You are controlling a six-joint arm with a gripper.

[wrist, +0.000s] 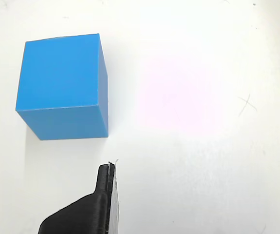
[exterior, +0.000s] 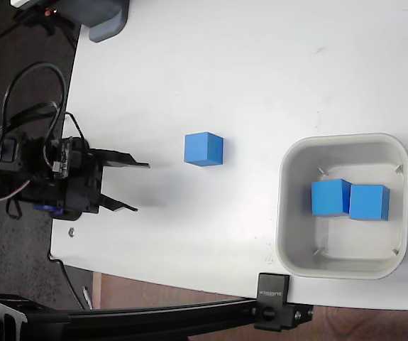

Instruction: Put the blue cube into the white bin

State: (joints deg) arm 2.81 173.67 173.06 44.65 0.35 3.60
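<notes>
One blue cube [exterior: 204, 149] sits alone on the white table, left of the white bin [exterior: 289, 213] in the fixed view. Two more blue cubes [exterior: 331, 197] [exterior: 368, 202] lie side by side inside the bin. My gripper [exterior: 141, 187] is at the table's left edge, well left of the lone cube, open with nothing between its fingers. In the wrist view the lone cube [wrist: 62, 87] fills the upper left. A single black fingertip [wrist: 104, 195] shows at the bottom, apart from the cube; the other finger is out of frame.
A grey device [exterior: 108, 18] sits at the table's top left corner. A black clamp [exterior: 274, 309] on a bar grips the table's lower edge below the bin. Cables [exterior: 33, 85] loop off the arm past the left edge.
</notes>
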